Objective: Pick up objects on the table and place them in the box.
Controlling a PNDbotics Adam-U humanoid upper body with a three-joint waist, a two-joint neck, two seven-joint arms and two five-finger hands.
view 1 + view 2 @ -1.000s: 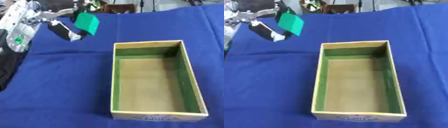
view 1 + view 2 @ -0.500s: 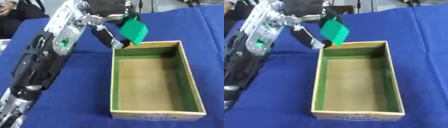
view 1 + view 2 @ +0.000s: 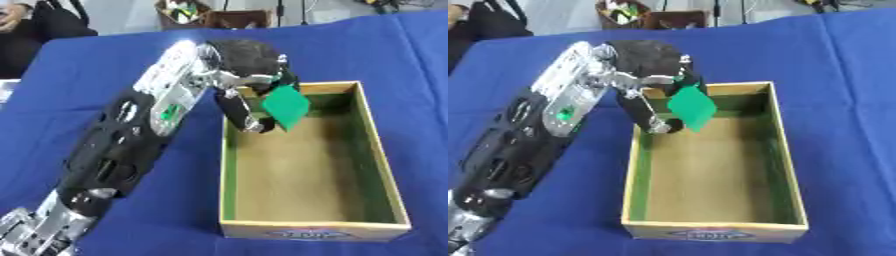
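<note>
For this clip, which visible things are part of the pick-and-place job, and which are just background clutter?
Part of the job:
- left hand, fingers curled on the green object
- green object, held over the box's far left corner
- box, wooden with green inner walls, nothing lying in it

Just lying about:
- blue tablecloth
- brown container of mixed items past the table's far edge

My left arm [image 3: 131,150] shows a glossy black shell low down, then a silver-white forearm section with a small green light. The left hand [image 3: 249,65] is black and bulky at the back, with silver linkages and black fingers.
</note>
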